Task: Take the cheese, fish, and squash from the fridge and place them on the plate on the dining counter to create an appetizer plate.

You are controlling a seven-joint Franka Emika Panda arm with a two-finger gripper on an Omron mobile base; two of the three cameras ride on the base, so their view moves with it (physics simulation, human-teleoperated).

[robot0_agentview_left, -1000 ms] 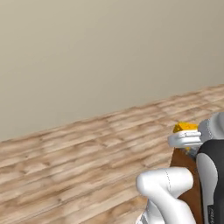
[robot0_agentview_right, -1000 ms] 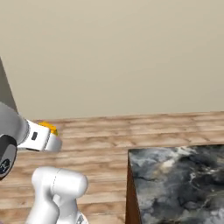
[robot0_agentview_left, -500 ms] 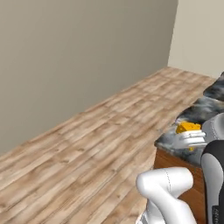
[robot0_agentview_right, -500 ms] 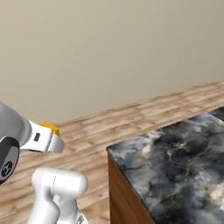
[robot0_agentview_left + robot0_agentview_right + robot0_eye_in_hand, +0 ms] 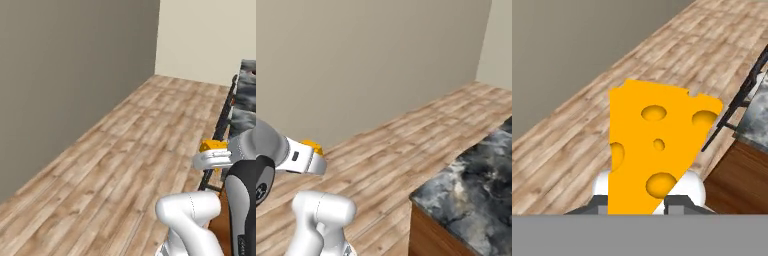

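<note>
Gripping the cheese [image 5: 654,155], the tool [image 5: 648,199] stands narrowly closed about the base of the wedge, its two dark tips pressed against either side; the orange block, pitted with round holes, rises upright from between them in the hand view. From the left base view the cheese [image 5: 213,145] shows as a small orange patch just above the white hand of the tool [image 5: 212,159], held in the air over the wooden floor [image 5: 125,165] and close beside the near edge of the table [image 5: 246,100]. From the right base view the same cheese [image 5: 312,147] peeps out behind the white wrist at the left, well apart from the table [image 5: 476,200], whose black-and-grey marbled top ends in a sharp corner above a brown wooden base.

Open room lies chiefly to the left of the arm: bare plank flooring runs without obstruction to the grey wall [image 5: 65,80], which meets a paler wall [image 5: 200,35] at the far corner. On the other side the table edge bounds the free space; a thin dark frame [image 5: 220,130], possibly a stool or rail, leans along it, though at this angle it cannot be identified with confidence. In the hand view that dark frame [image 5: 739,100] crosses the upper right, just beyond the cheese, with the marbled top and wooden base of the table [image 5: 752,120] behind it.
</note>
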